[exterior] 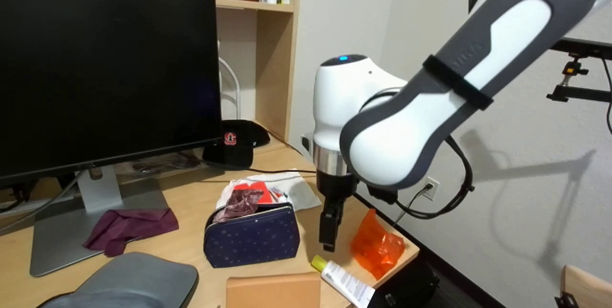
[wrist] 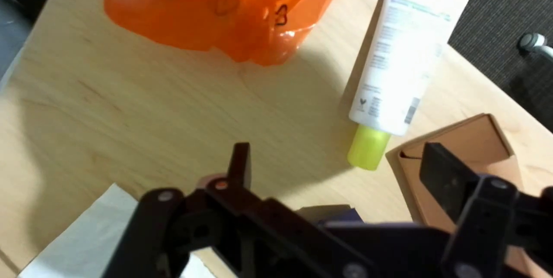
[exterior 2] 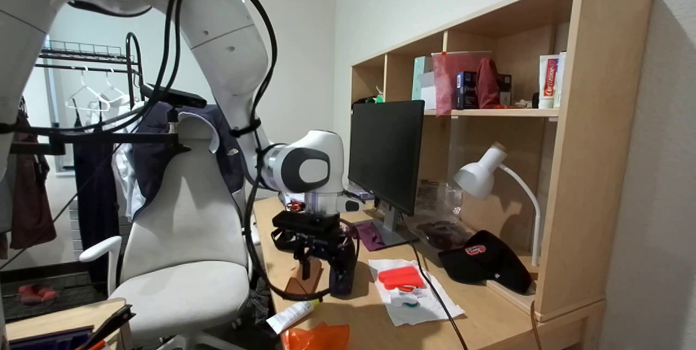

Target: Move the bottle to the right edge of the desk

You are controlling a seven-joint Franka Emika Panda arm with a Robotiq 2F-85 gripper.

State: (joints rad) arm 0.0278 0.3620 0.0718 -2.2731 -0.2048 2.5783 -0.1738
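Light tan wooden desk [wrist: 173,105] spreads beneath the black two-fingered gripper [wrist: 339,163], whose fingers [wrist: 447,178] stand wide apart. Below and ahead of them lies the slim white plastic bottle [wrist: 399,66], yellow-green cap [wrist: 369,147] nearest; also ahead rests a crumpled orange plastic bag [wrist: 224,10].

wrist view: glare on bottle [wrist: 399,62] | desk [wrist: 142,109] part-shadowed | in an exterior view: shadowed wall [exterior: 516,198]

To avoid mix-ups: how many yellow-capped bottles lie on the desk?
1: the bottle lies between the orange packet and the brown case. Others may be hidden.
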